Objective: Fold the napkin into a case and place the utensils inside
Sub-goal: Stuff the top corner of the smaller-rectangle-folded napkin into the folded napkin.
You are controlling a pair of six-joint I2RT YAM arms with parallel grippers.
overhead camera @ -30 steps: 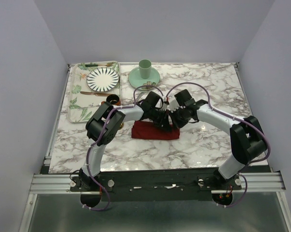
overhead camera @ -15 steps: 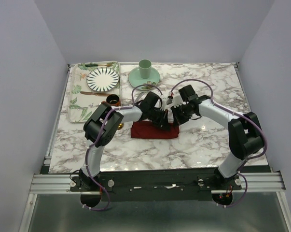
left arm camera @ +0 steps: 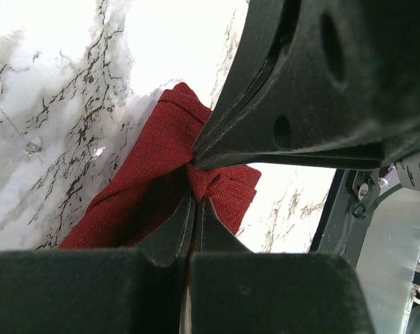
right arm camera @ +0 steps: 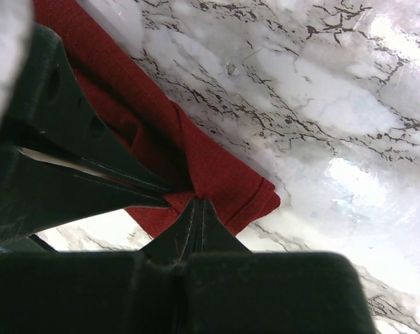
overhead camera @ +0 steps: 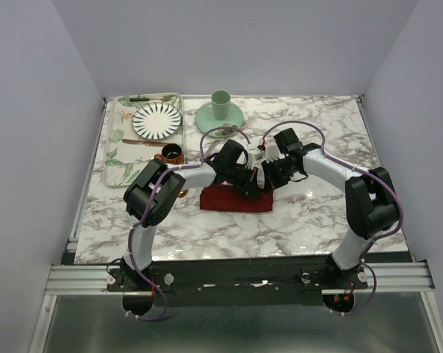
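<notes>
Dark red napkin (overhead camera: 232,201) on grey-veined white marble table (overhead camera: 317,220); black-and-white striped plate (overhead camera: 156,120).

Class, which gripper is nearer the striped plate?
Left. The left gripper pinches the napkin on the near right of the striped plate; the right gripper pinches it further right.

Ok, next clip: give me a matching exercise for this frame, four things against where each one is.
Things:
1. napkin
2. plate
3. cup
4. tray

Places:
a. standing on the saucer
b. at the far left of the table
c. lying on the tray
d. pinched by the left claw and the right claw

Pairs: 1-d, 2-c, 3-a, 4-b
</notes>
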